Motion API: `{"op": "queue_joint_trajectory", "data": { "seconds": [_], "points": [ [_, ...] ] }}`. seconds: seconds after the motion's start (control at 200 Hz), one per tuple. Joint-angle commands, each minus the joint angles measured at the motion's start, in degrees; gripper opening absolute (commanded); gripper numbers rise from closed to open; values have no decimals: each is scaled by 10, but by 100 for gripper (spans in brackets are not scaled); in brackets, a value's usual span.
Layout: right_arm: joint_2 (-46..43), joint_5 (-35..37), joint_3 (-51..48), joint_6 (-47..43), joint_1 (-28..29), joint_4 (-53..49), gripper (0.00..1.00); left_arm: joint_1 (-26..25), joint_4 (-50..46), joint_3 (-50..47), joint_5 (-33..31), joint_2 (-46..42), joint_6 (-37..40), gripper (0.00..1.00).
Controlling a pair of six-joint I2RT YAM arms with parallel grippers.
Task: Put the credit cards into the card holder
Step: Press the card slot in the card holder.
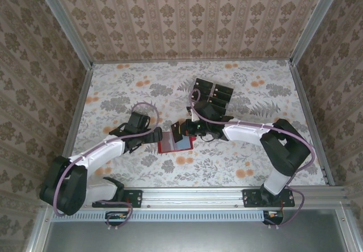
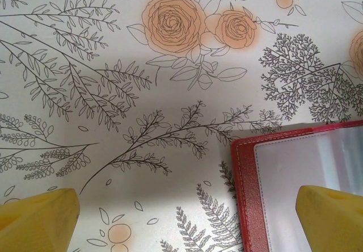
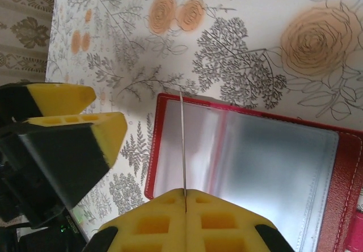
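Yellow foam pads of the right hand (image 3: 185, 198) are pressed together, pinching one card (image 3: 182, 138), which shows edge-on as a thin dark line. Its far end reaches the red rim of the card holder (image 3: 255, 172); whether it touches the sleeve inside I cannot tell.

One card holder lies open and flat, a red stitched border around a greyish, glossy inside. Its right end is cut off in the right wrist view.

The left hand (image 2: 187, 221) is spread wide and empty. Its two yellow fingertips (image 2: 39, 221) sit at the bottom corners of the left wrist view, one over bare cloth and the other over the holder's inside. Whether that one touches the holder is hard to say.

From above, two arms and two hands face each other with the holder between them, at the middle of the worktop (image 1: 113, 87) on the side nearer the arm bases. Beyond the right hand, towards the back, lies a cluster of black cards (image 1: 214, 93). There are at least four, but they overlap and are too small to count surely, and what they rest in cannot be made out.

A pale cloth printed with orange roses and grey ferns covers the worktop. Walls (image 1: 187, 13) papered in beige damask close three sides, with metal posts at the corners. A slotted metal rail (image 1: 193, 195) at the near edge carries both arm bases.
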Motion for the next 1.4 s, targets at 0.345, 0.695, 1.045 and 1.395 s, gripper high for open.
{"op": "queue_joint_trajectory", "data": {
  "seconds": [0.345, 0.695, 1.045, 1.395],
  "points": [
    [34, -20, -62, 22, -17, 70, 0, -26, -7, 16, -5, 18, 19, 100],
    [40, -21, -67, 29, -17, 82, 0, -65, 5, 21, -8, 45, 18, 100],
    [39, -20, -73, 32, -16, 87, 0, -80, -52, 37, -70, 91, 17, 100],
    [35, -29, -83, 42, -18, 114, 0, -79, -66, 30, -80, 100, -10, 100]
  ]
}}
